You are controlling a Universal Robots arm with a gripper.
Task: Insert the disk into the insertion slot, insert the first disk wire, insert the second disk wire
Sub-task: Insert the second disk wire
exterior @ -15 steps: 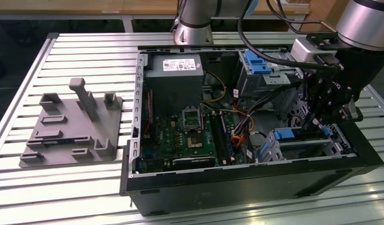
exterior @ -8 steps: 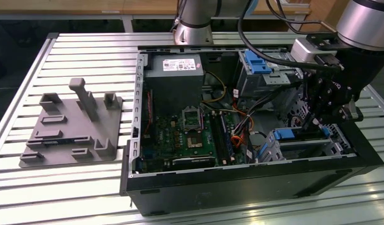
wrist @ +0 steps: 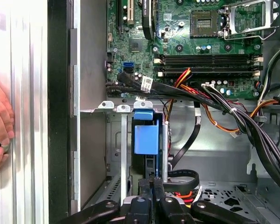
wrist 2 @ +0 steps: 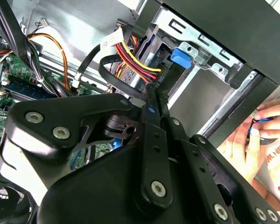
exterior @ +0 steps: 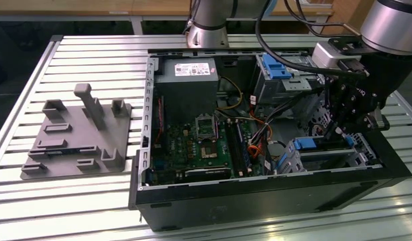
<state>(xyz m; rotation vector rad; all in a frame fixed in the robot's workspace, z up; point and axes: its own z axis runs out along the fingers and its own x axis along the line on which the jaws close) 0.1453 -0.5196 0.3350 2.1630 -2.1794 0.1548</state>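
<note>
Disk (wrist: 146, 139) seated in insertion slot (exterior: 356, 159), lower right of exterior view; gripper (wrist: 153, 183) fingers pressed together at disk's rear edge – wire probably pinched; keep plug square, push straight.

lab | slatted aluminium bench (exterior: 79, 196) | open computer case (exterior: 260, 196) | grey fixture plate (exterior: 75, 138)

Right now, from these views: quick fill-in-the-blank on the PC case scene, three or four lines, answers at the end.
1. The disk sits in the insertion slot, framed by a carrier coloured ____.
2. The gripper hangs directly over the ____.
3. In both wrist views, a person's ____ shows outside the computer case.
4. On the exterior view's left lies a grey ____ on the slatted table.

Answers: blue; disk; hand; fixture
</note>
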